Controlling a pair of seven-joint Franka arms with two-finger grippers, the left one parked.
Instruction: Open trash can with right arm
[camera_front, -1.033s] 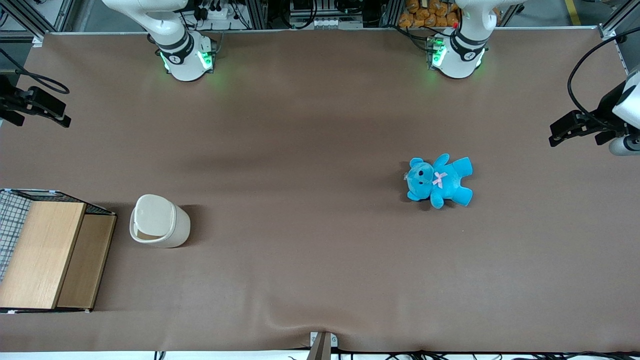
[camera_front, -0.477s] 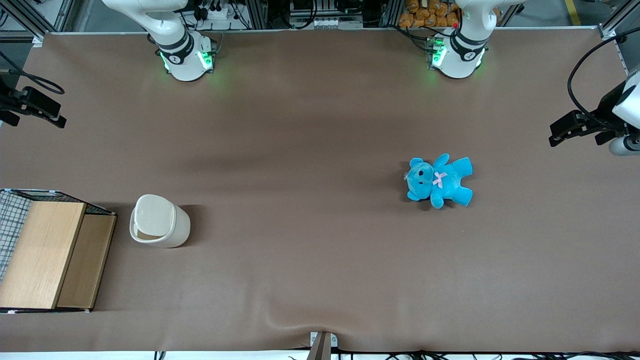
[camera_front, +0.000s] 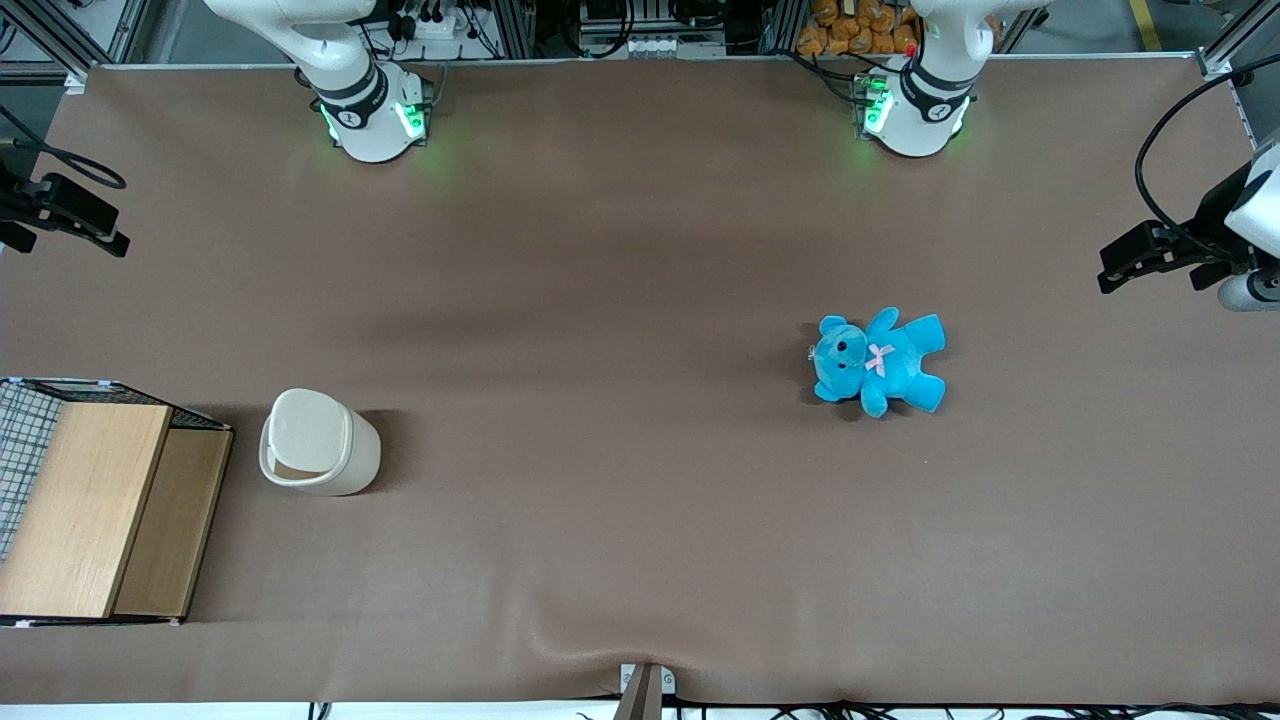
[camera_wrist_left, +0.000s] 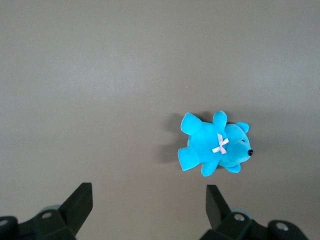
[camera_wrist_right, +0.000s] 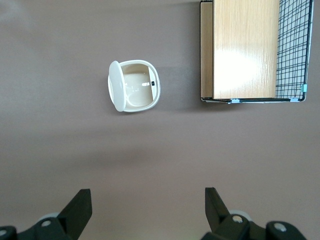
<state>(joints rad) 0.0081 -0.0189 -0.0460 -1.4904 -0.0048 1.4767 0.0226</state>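
The cream-white trash can (camera_front: 318, 455) stands on the brown table toward the working arm's end, beside the wire crate. In the right wrist view the trash can (camera_wrist_right: 135, 86) has its lid (camera_wrist_right: 116, 92) tipped up on edge, and its empty inside shows. My right gripper (camera_front: 112, 240) hangs high over the table's edge, farther from the front camera than the can and well apart from it. In the right wrist view the gripper (camera_wrist_right: 147, 192) is open and empty, with bare table between its fingers (camera_wrist_right: 80, 207).
A wooden-topped wire crate (camera_front: 95, 505) stands beside the trash can at the table's end; it also shows in the right wrist view (camera_wrist_right: 245, 50). A blue teddy (camera_front: 878, 362) lies toward the parked arm's end of the table.
My right gripper has drifted slightly outward toward the table's edge. The trash can, crate and teddy have not moved.
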